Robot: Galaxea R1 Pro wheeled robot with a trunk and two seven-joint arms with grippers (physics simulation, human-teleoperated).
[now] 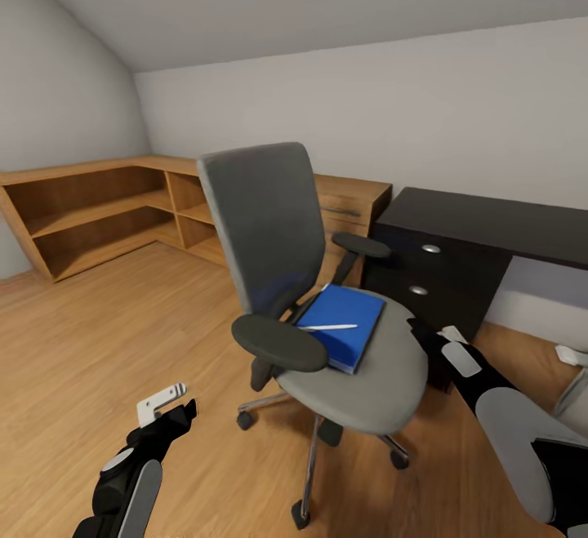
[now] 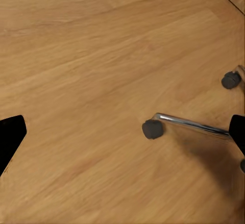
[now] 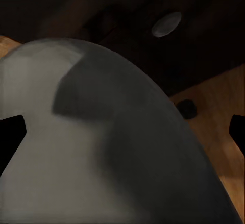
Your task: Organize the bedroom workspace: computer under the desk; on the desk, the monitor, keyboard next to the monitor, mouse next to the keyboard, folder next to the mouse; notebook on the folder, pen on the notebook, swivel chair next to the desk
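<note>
The grey swivel chair (image 1: 261, 220) stands mid-room on the wood floor, its seat (image 3: 102, 147) close under my right gripper. On the seat lies the blue folder (image 1: 347, 330) with the whitish pen (image 1: 329, 327) resting on it. The black desk (image 1: 490, 220) with its drawer unit (image 1: 433, 277) stands just behind and right of the chair. My right gripper (image 1: 437, 332) (image 3: 122, 132) hovers open at the seat's right edge, beside the folder. Low over the floor, left of the chair base (image 2: 189, 124), my left gripper (image 1: 173, 407) (image 2: 122, 132) is open and empty. Notebook, computer, monitor, keyboard and mouse are out of view.
Light wood shelving (image 1: 98, 211) runs along the back left wall under the sloped ceiling. A wood cabinet (image 1: 355, 199) sits between the shelving and the desk. The chair's casters (image 2: 152, 129) rest on the floor near my left gripper. A round drawer knob (image 3: 166, 25) shows beyond the seat.
</note>
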